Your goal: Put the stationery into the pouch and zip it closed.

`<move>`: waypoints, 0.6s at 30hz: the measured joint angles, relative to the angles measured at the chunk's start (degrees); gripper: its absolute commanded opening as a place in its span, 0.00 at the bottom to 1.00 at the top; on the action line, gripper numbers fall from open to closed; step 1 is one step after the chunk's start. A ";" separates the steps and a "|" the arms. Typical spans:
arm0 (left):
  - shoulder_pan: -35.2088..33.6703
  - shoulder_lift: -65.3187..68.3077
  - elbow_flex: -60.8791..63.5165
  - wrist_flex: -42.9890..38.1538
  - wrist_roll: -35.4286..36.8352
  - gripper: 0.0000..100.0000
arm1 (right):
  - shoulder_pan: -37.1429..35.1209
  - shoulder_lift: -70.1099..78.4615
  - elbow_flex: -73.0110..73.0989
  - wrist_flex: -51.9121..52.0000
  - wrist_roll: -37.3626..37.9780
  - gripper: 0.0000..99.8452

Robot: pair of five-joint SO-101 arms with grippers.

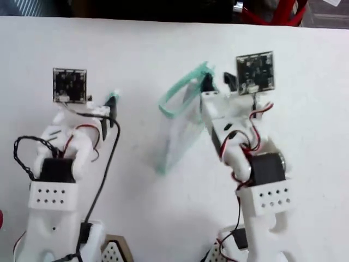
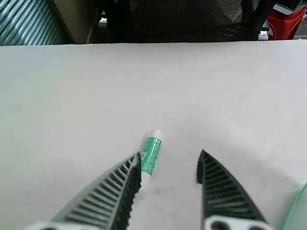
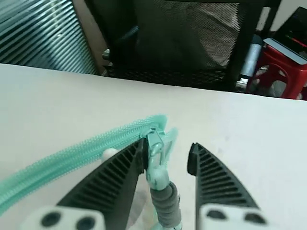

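Observation:
A clear pouch (image 1: 182,128) with a teal zipper (image 1: 180,93) lies mid-table, its mouth toward the far edge. My right gripper (image 3: 167,151) is open at the zipper's end. The teal zipper pull (image 3: 154,143) sits between its fingers, close against one of them, and a grey object (image 3: 165,206) lies just below the pull. In the high view this gripper (image 1: 207,83) is at the pouch's far right corner. My left gripper (image 2: 169,160) is open low over the table, with a small green stationery tube (image 2: 151,154) lying at the tip of one finger. From above, the tube (image 1: 113,97) is left of the pouch.
A corner of the pouch (image 2: 300,211) shows at the edge of the left wrist view. The table's far edge (image 2: 153,44) borders a dark mesh chair (image 3: 192,43) and a red stool (image 3: 280,62). White tabletop stretches between the two arms.

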 measured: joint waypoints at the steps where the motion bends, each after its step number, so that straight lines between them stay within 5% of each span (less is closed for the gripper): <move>1: 0.18 -0.18 2.02 -1.67 0.00 0.21 | 0.62 1.23 -1.23 0.53 0.00 0.15; 5: 1.23 -0.18 9.41 -8.35 0.00 0.21 | 0.26 3.87 -6.77 7.21 0.00 0.13; 11: 3.78 -0.26 12.48 -12.22 0.00 0.21 | -11.25 3.16 -8.35 13.98 2.99 0.13; 18: 3.78 -0.26 12.57 -12.40 0.00 0.21 | 4.31 6.24 -6.77 8.26 0.88 0.13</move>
